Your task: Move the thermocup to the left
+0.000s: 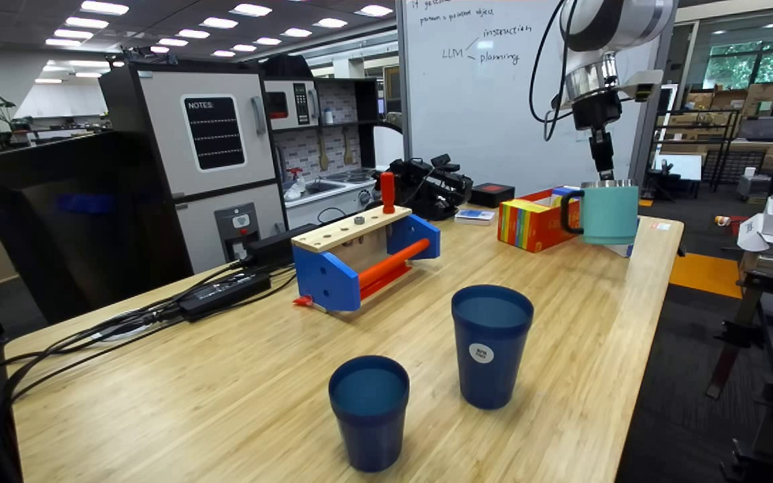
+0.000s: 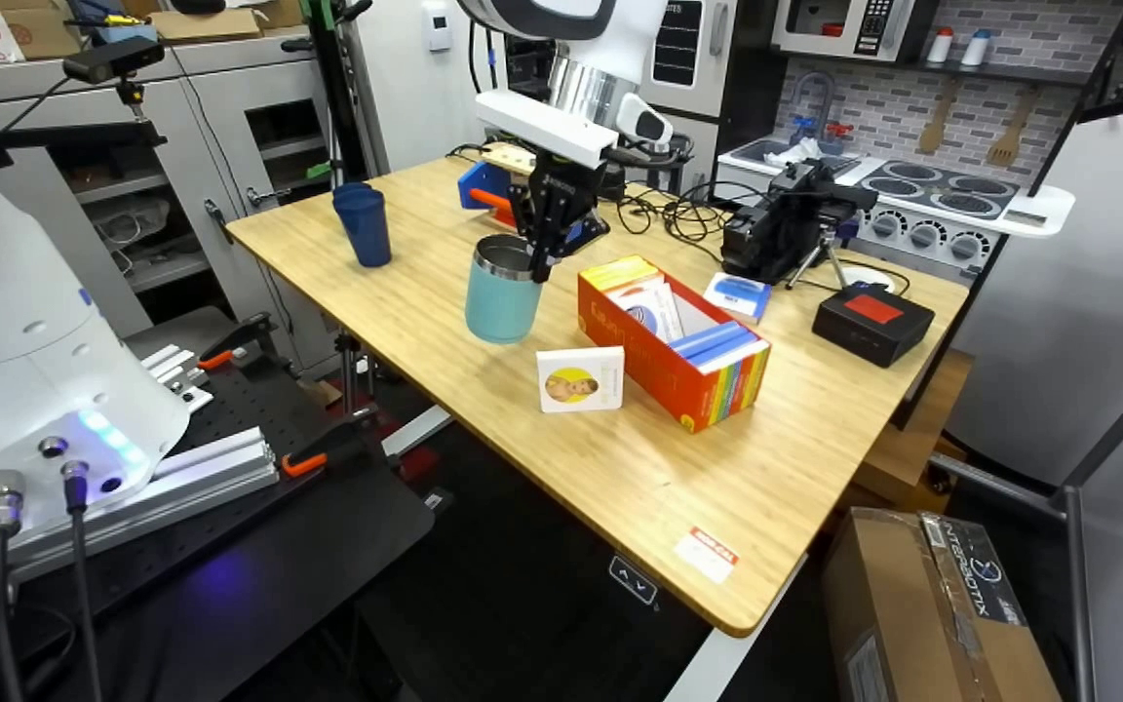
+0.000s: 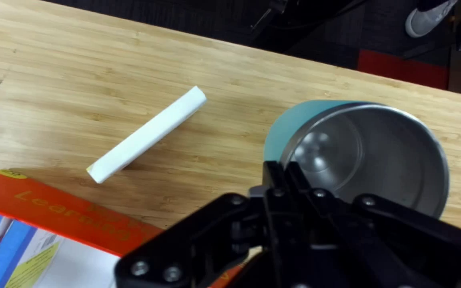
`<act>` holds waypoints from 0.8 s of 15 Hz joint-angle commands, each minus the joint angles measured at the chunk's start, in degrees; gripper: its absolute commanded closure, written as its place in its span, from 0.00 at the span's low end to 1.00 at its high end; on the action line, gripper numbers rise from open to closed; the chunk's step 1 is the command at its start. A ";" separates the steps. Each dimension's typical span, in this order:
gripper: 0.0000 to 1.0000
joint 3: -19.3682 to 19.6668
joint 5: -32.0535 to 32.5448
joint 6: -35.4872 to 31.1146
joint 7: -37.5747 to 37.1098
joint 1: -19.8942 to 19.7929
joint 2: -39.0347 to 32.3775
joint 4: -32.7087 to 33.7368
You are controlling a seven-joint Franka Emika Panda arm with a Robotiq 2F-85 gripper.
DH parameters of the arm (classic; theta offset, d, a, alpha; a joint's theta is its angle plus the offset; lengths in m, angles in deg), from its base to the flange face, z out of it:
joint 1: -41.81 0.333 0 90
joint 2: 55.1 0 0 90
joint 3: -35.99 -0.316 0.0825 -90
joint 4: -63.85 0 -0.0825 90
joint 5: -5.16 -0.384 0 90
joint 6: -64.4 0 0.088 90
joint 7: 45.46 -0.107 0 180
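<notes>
Lifted, not yet set down

The thermocup hangs over the bench, its rim clamped in the claw, left of the white book and red box in an exterior view. Grasp and lift look done; lowering and release seem to remain, perhaps after leftward travel.

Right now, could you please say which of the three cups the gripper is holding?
The teal cup, its rim pinched by the gripper; both dark blue cups stand free on the table.
</notes>
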 commanded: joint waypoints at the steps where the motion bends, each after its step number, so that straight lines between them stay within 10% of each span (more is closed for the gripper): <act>1: 0.98 0.21 6.60 3.02 -0.86 1.25 3.19 0.99; 12: 0.98 -4.49 19.19 -1.76 -0.65 9.65 10.87 2.22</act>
